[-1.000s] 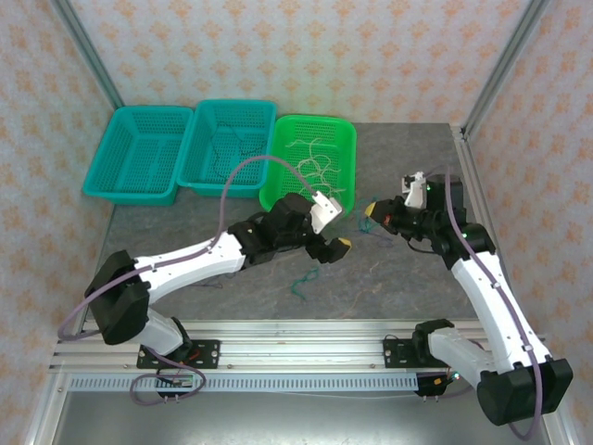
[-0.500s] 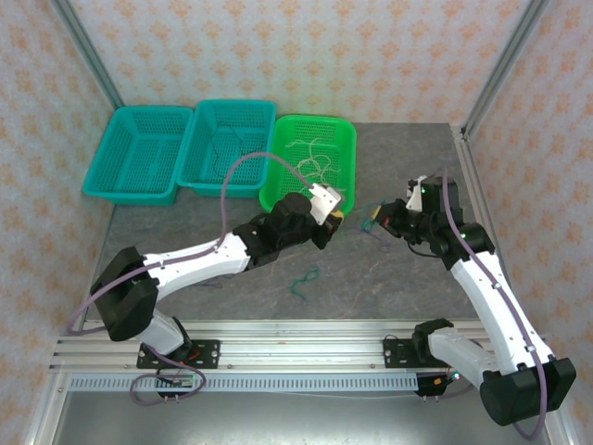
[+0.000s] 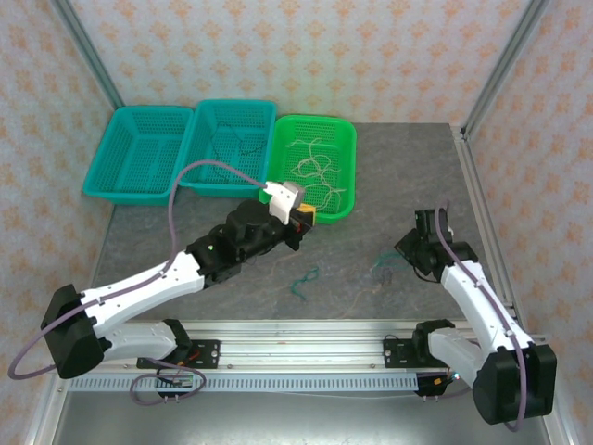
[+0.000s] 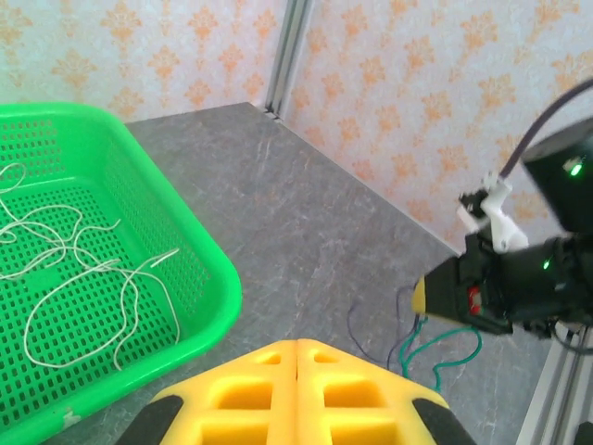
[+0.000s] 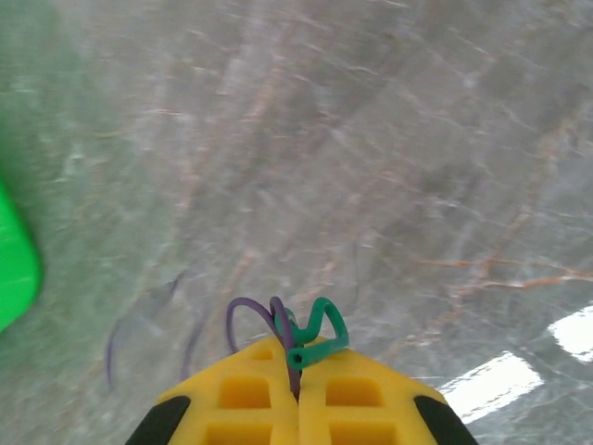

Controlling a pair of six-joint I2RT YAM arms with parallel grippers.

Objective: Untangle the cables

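**Hazards**
- Keep clear of the green basket (image 4: 218,283) just beyond the left fingers (image 4: 264,394). A sweep that way would likely strike its rim or disturb the cream cables (image 4: 69,269) lying inside.
- Treat the left fingers as pressed together with nothing seen between them. Open them before attempting a second hold.
- Treat the right fingers (image 5: 264,394) as clamped on the purple-and-green tangle (image 5: 295,336), gripped at the very tips.
- Expect slippage under a hard pull, or a tighter knot if both strands get dragged together.
- Watch the loose ends trailing below the right fingers onto the counter (image 3: 371,185); these could snag or drag there.
- Avoid sweeping the separate green squiggle (image 3: 303,281), lying on the counter near the left fingers on the arm-base side, into the tangle.

**Clearance**
- Use the bare counter between the left fingers and the right fingers for any pulling apart.
- Count on open, uncluttered surface ahead of the right fingers.
- Allow little margin on the outer side of the right fingers, with the counter's right edge and the enclosure wall close by.
- Approach the basket rim from above only.
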